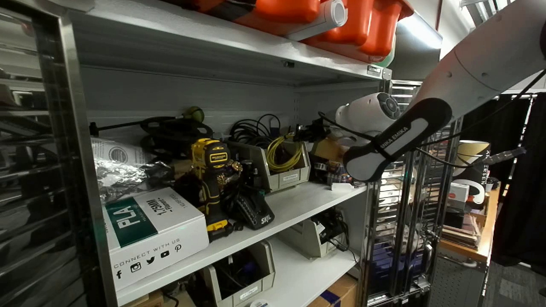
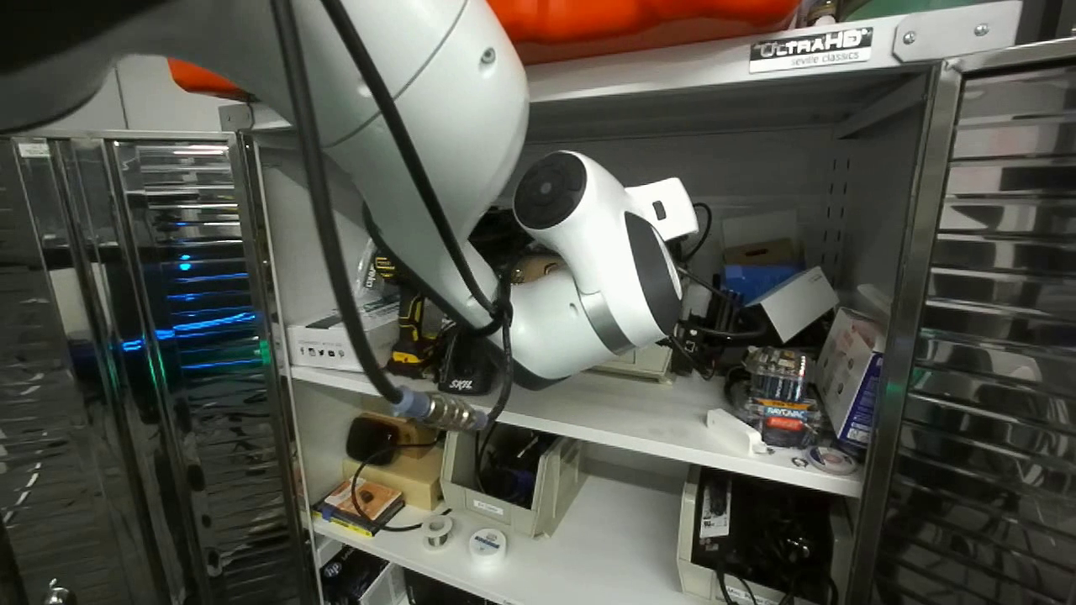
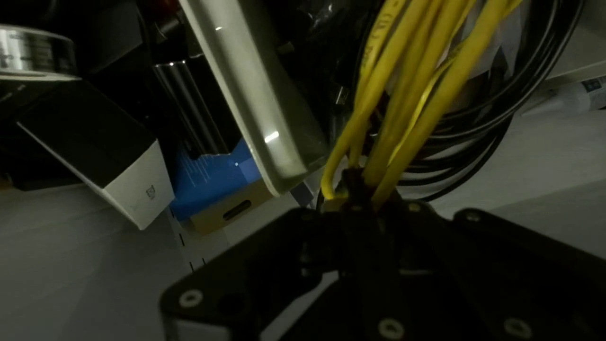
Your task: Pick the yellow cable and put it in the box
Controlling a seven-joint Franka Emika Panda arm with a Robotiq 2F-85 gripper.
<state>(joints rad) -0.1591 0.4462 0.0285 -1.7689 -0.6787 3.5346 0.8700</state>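
Your hand (image 3: 364, 196) is clamped on the bunched yellow cable (image 3: 409, 90); its loops hang below the hand, at the mouth of the box (image 1: 292, 178). Expect it light, limp, probably slick: this gathered hold suits it, though single strands may slip.

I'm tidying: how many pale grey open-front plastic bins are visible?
3: upper bin on the white shelf with the yellow-black drill; left bin and right bin on the shelf below. Others may be hidden.
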